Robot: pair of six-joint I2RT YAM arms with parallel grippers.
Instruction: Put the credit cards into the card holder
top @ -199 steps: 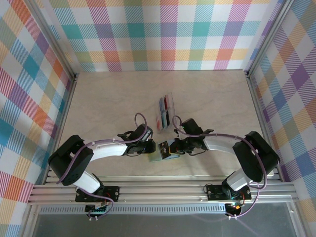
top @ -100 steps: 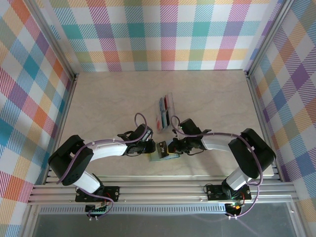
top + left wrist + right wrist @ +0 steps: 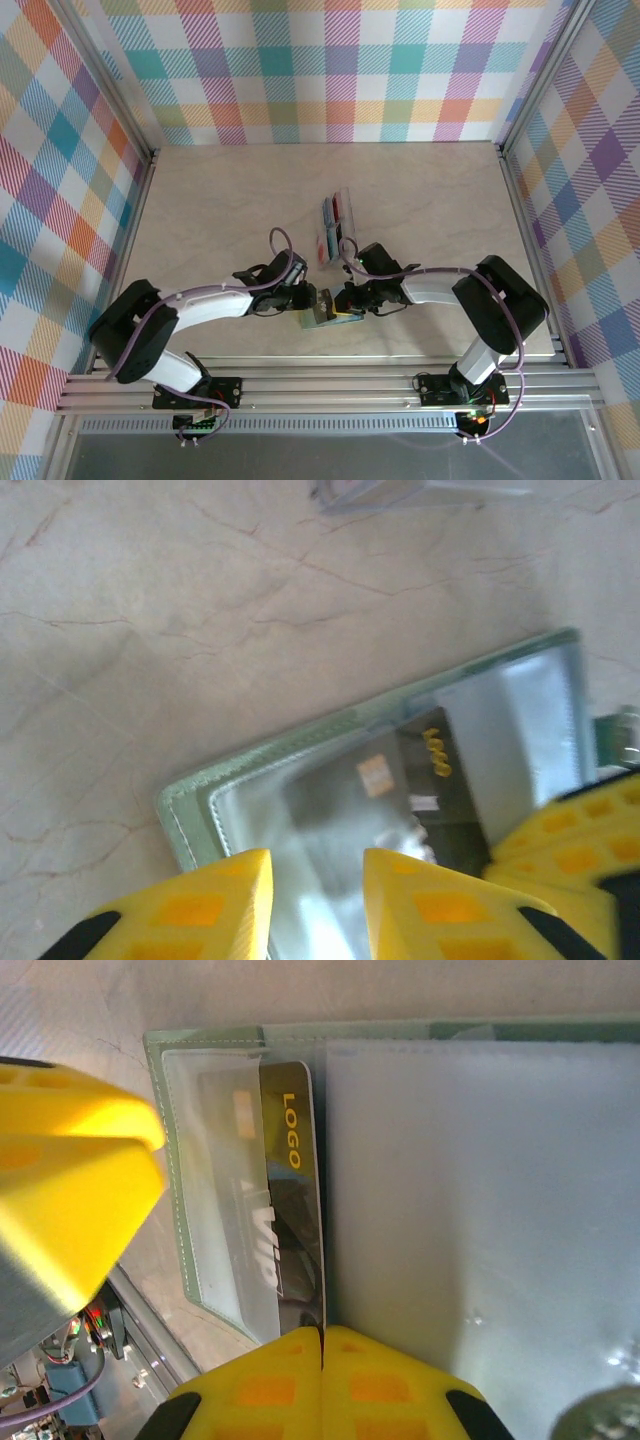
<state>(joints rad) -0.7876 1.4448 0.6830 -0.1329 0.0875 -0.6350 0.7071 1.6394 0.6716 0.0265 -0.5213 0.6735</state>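
The grey-green card holder lies open near the table's front edge. In the left wrist view its stitched corner and clear pocket sit under my left gripper, which is open with nothing between its yellow fingers. My right gripper is shut on the edge of a dark credit card marked LOGO. That card lies partly inside the holder's clear pocket, beside the inner flap. From above, the left gripper and the right gripper meet over the holder. More credit cards stand in a tray.
A clear plastic tray with blue and red cards stands just beyond the grippers, its edge at the top of the left wrist view. The left fingers crowd the holder's left side. The aluminium rail runs along the near edge.
My left gripper's jaws have parted a little. The right gripper has shifted slightly left with the dark card, closer over the holder.
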